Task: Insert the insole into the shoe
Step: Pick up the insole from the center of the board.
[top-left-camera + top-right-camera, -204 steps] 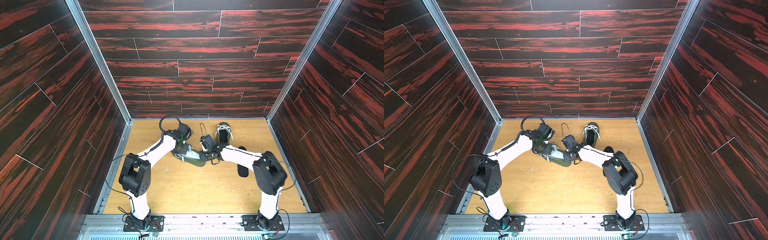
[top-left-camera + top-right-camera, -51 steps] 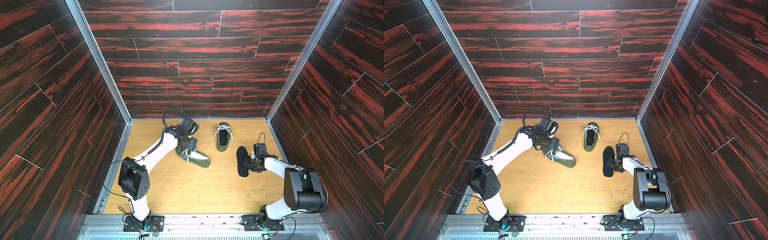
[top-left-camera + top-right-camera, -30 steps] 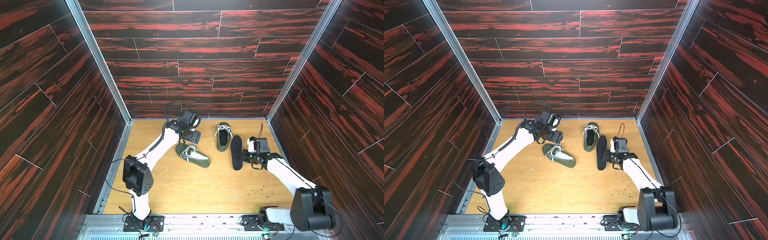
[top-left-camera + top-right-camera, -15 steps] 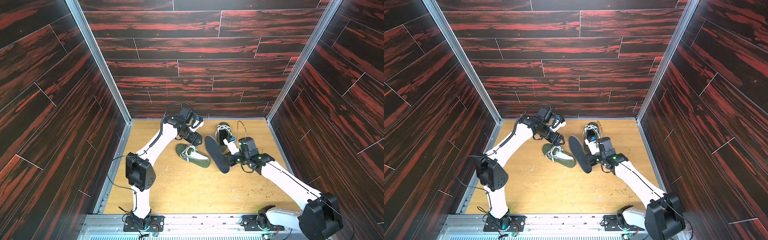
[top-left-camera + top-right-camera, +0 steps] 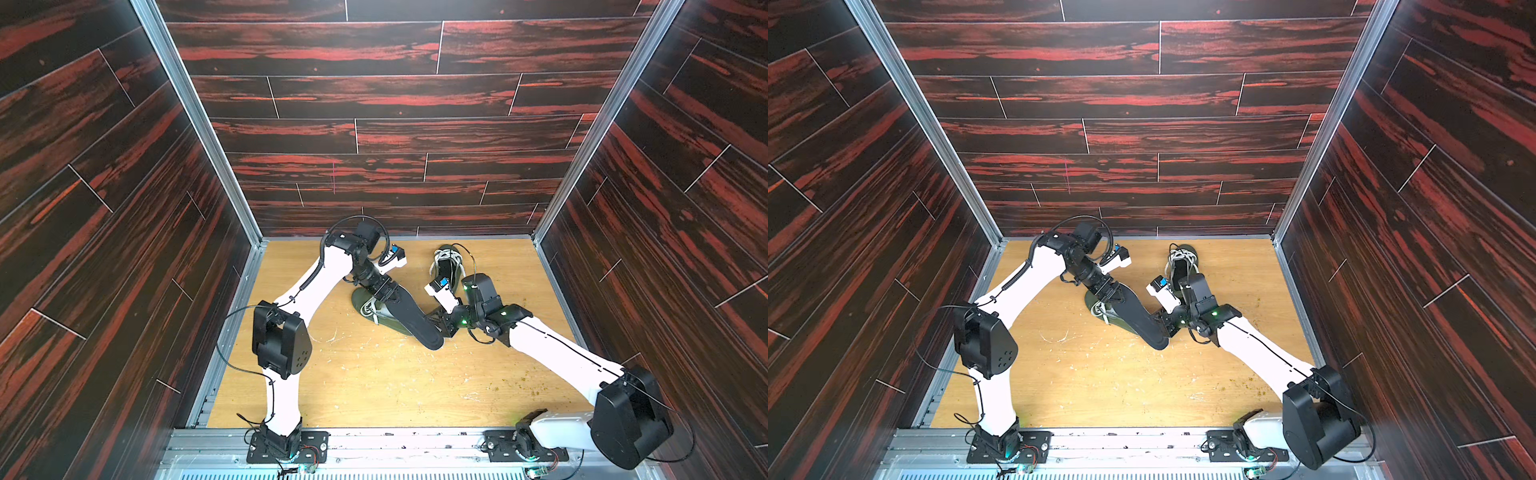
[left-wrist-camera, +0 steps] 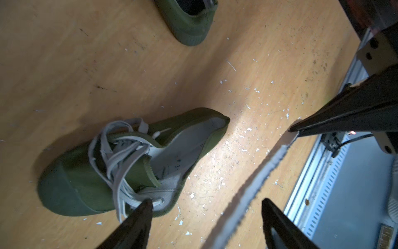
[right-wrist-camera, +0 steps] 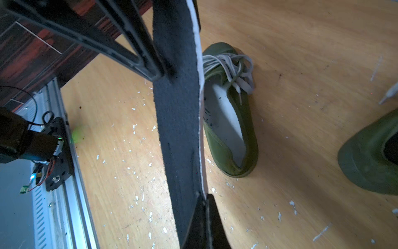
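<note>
The black insole (image 5: 409, 316) (image 5: 1138, 316) hangs slantwise in the air over the green shoe (image 5: 367, 306) (image 5: 1099, 307). My right gripper (image 5: 439, 329) (image 7: 204, 198) is shut on the insole's near end. The left gripper (image 5: 384, 291) (image 6: 206, 207) stands open astride the insole's far end. In the left wrist view the insole's pale edge (image 6: 254, 179) runs between the two fingers, apart from both. The shoe (image 6: 129, 163) (image 7: 228, 120) lies on the table with loose grey laces and a pale lining showing in its opening.
A second green shoe (image 5: 446, 266) (image 5: 1181, 266) (image 6: 187, 19) lies behind my right wrist, near the back wall. The wooden table (image 5: 374, 382) is scratched and flecked white. Dark panelled walls close in three sides; a metal rail (image 5: 374, 440) runs along the front.
My right arm has carried the insole left, from beside the second shoe to above the first shoe. The left gripper has come down from behind that shoe to straddle the insole's far end.
</note>
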